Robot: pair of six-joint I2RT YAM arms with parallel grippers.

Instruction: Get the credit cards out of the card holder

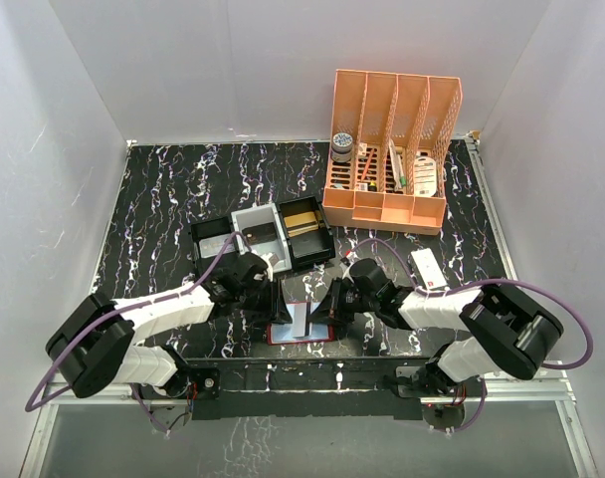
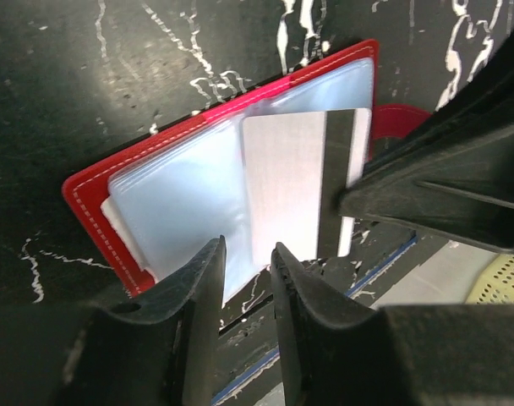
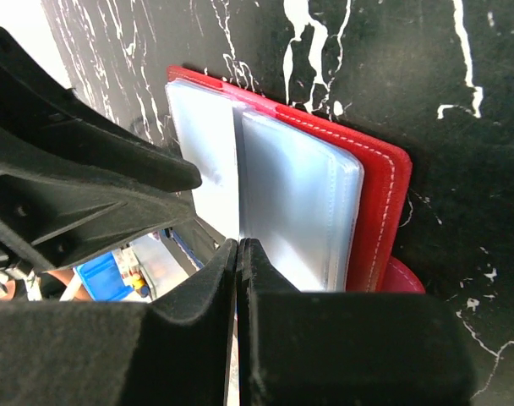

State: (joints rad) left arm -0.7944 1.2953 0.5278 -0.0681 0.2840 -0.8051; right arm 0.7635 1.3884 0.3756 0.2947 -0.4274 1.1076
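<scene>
The red card holder (image 1: 288, 332) lies open at the table's near edge, its clear sleeves facing up (image 2: 88, 199) (image 3: 380, 203). A pale grey credit card (image 2: 282, 178) with a dark stripe sticks partly out of one sleeve, toward the table edge (image 1: 301, 317). My left gripper (image 1: 280, 304) hovers at the card's near end, its jaws a narrow gap apart with nothing between them (image 2: 247, 249). My right gripper (image 1: 332, 307) is shut. Its tips (image 3: 240, 244) rest against the card's face near the stripe, and its fingers (image 2: 434, 169) reach in from the right.
A black compartment tray with a grey insert (image 1: 268, 239) stands just behind the holder. A peach file rack (image 1: 392, 149) holding small items is at the back right. A small white box with a red mark (image 1: 429, 269) lies right of the right gripper.
</scene>
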